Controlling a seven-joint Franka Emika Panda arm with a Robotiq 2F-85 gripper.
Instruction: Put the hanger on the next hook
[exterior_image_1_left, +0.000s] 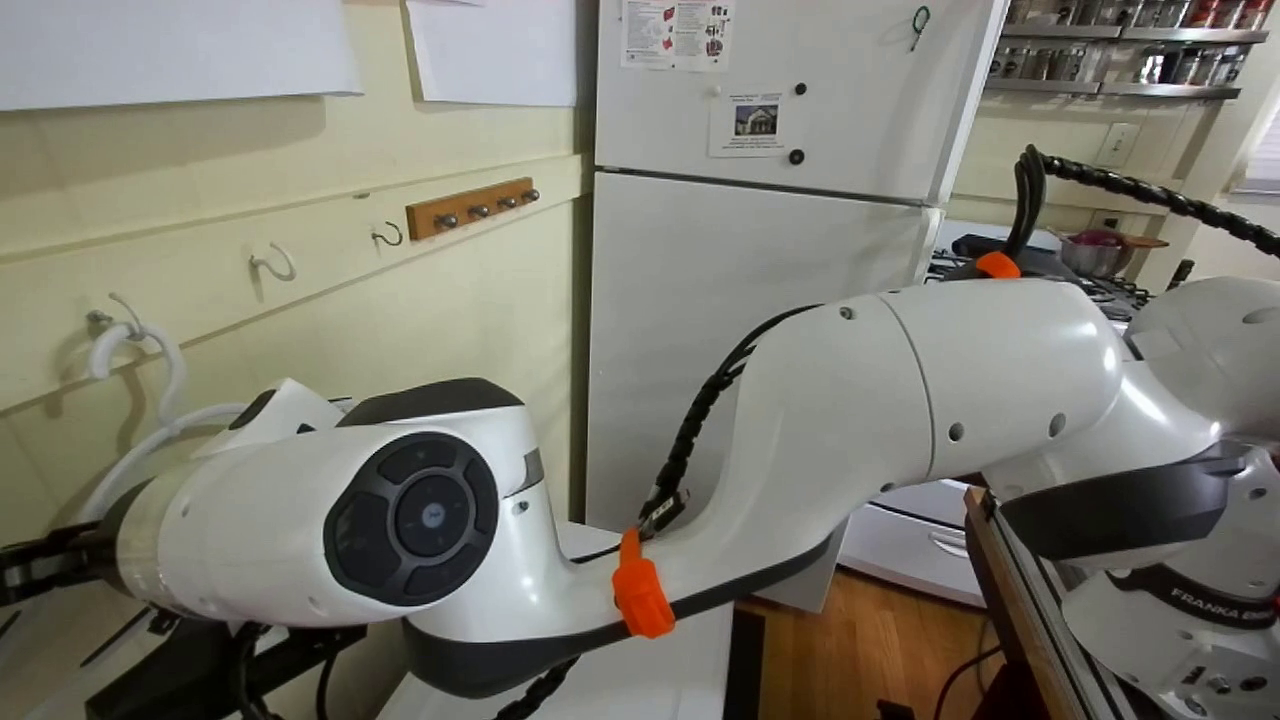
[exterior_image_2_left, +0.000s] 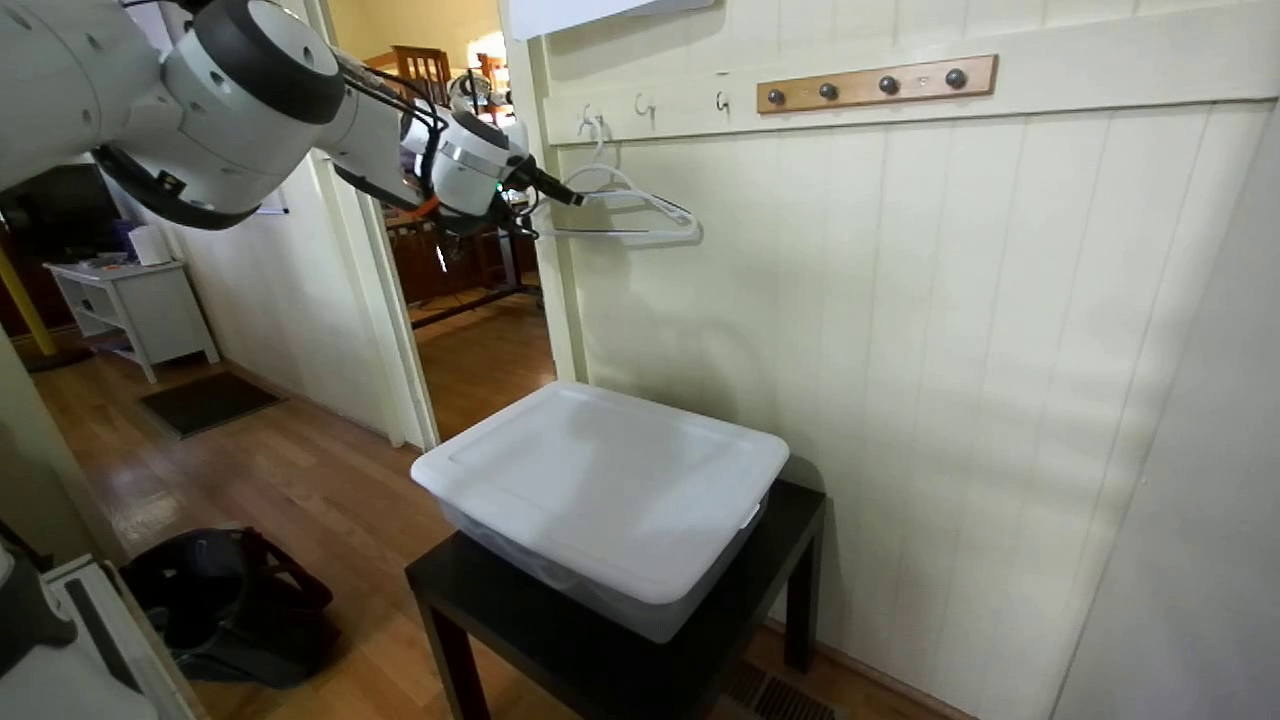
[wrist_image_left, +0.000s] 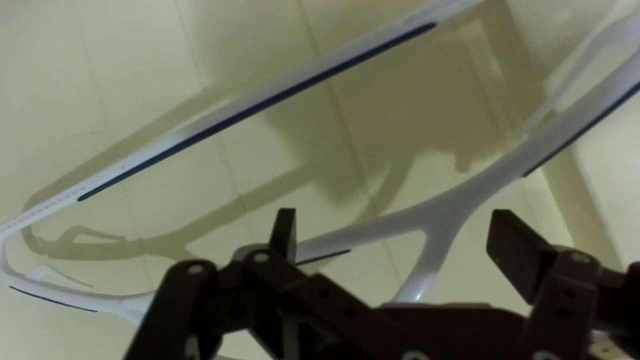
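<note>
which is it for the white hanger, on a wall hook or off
On: in an exterior view, the hanger hangs by its curved top from a wall hook.

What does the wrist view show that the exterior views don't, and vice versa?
Only the wrist view: the pincer plainly open, the forked neck of the hanger showing between its fingertips, and a small tab on the hanger's frame.

Only the exterior views, taken together: the arm, the wall hooks, the hanger's curved top over one, the wooden knob rack, the fridge, and the lidded tub on the black table.

Both: the hanger, the pincer and the cream wall.
</note>
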